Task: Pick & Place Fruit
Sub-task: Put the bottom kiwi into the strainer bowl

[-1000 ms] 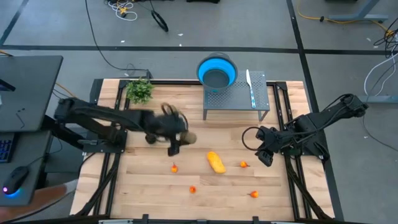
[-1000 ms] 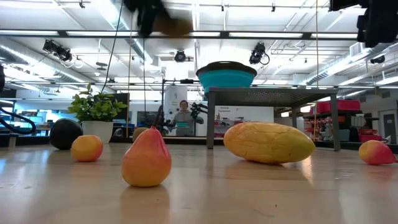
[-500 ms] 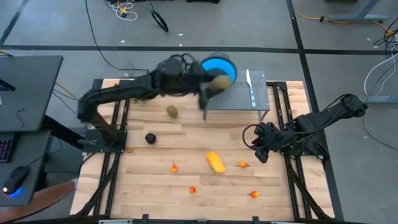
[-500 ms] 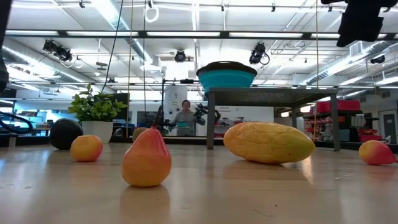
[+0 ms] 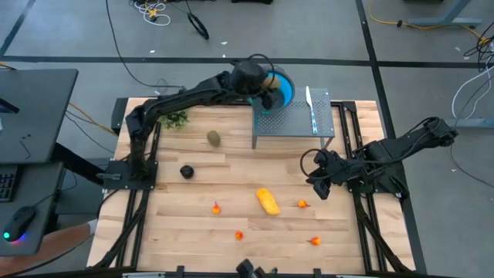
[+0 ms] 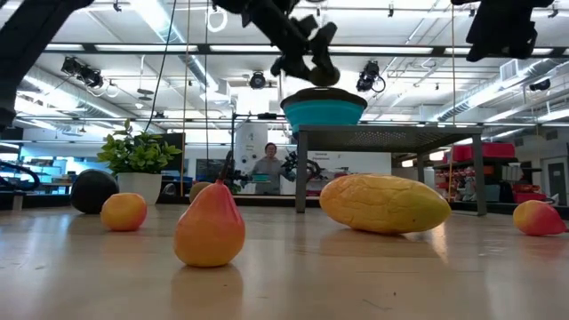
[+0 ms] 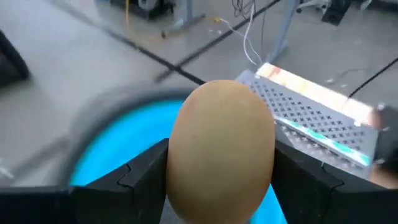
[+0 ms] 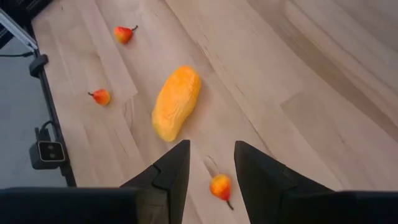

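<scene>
Fingers of the left gripper point(image 7: 221, 180) pinch a brown-green oval fruit point(image 7: 221, 152) from both sides, and in the high view that gripper point(image 5: 266, 83) now hangs over the blue bowl point(image 5: 282, 93) at the upper centre of the frame. A second ago it was blurred in motion high over the wood left of centre; half a second ago it had swung up to the bowl's left edge. Now it sits above the bowl's opening (the low view shows it just over the bowl's rim point(image 6: 324, 105), on the perforated metal stand point(image 6: 388, 137)). My reading is that the carry is finished and only the release remains.

Across the table the right gripper point(image 5: 318, 177) waits at the right of centre, its fingers point(image 8: 171, 171) parted a little with nothing between them, looking down on the oblong yellow fruit point(image 8: 176, 103). It has barely shifted over the second.

What is left on the wood: the second brown-green oval point(image 5: 214, 138) at upper left of the boards, the dark round fruit point(image 5: 186, 171) below it, the yellow piece point(image 5: 268, 201) at centre, and four tiny orange-red ones point(image 5: 216, 208) scattered along the lower half. So one piece is about to land and most of the sorting is still ahead. The leafy sprig point(image 5: 177, 119) and the knife point(image 5: 310, 104) stay where they were.
</scene>
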Available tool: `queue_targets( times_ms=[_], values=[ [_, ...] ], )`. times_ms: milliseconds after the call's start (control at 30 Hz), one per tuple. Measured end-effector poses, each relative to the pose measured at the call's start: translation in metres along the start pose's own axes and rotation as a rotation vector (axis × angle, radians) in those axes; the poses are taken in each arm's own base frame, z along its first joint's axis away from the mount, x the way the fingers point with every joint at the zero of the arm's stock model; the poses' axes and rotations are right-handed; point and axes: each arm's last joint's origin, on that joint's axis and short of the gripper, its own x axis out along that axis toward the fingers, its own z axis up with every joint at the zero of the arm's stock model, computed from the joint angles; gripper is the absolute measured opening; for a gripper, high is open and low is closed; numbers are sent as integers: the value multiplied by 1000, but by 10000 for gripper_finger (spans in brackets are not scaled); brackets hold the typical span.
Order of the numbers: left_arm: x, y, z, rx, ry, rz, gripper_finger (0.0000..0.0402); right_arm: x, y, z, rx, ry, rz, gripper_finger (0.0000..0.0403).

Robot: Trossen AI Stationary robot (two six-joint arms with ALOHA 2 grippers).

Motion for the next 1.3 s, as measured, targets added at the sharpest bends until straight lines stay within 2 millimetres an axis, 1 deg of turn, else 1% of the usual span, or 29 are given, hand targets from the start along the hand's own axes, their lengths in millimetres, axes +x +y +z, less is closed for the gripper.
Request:
queue_targets(
  times_ms=[100, 167, 233, 333, 467, 533, 667, 833, 933, 1100, 1200, 1300],
  values=[
    [15, 12, -6, -137, 35, -34, 250, 0, 1, 0, 13, -5, 7, 132],
    [18, 20, -10, -191, 81, -38, 249, 0, 1, 0, 20, -4, 7, 132],
    [25, 22, -11, -201, 60, -29, 248, 0, 1, 0, 21, -4, 7, 132],
    [33, 28, -19, -194, 101, 6, 249, 0, 1, 0, 22, -5, 8, 132],
    [43, 28, -27, -133, 117, 35, 249, 0, 1, 0, 17, -4, 7, 132],
    [44, 27, -31, -88, 126, 62, 249, 0, 0, 0, 16, -2, 5, 132],
    [44, 23, -31, -6, 108, 103, 249, 0, 0, 0, 15, 0, 2, 132],
    [44, 20, -31, -2, 116, 39, 250, 0, 0, 0, 15, 0, 2, 132],
    [43, 18, -31, 2, 116, 19, 257, 0, 0, 0, 15, 0, 2, 132],
    [46, 17, -32, 2, 114, 18, 279, 0, 0, 0, 23, 1, 2, 132],
    [48, 16, -37, 7, 138, 15, 282, 0, 0, 0, 23, 2, 3, 132],
    [53, 12, -38, 35, 110, 34, 278, 0, 0, 0, 24, 15, 12, 132]
  ],
)
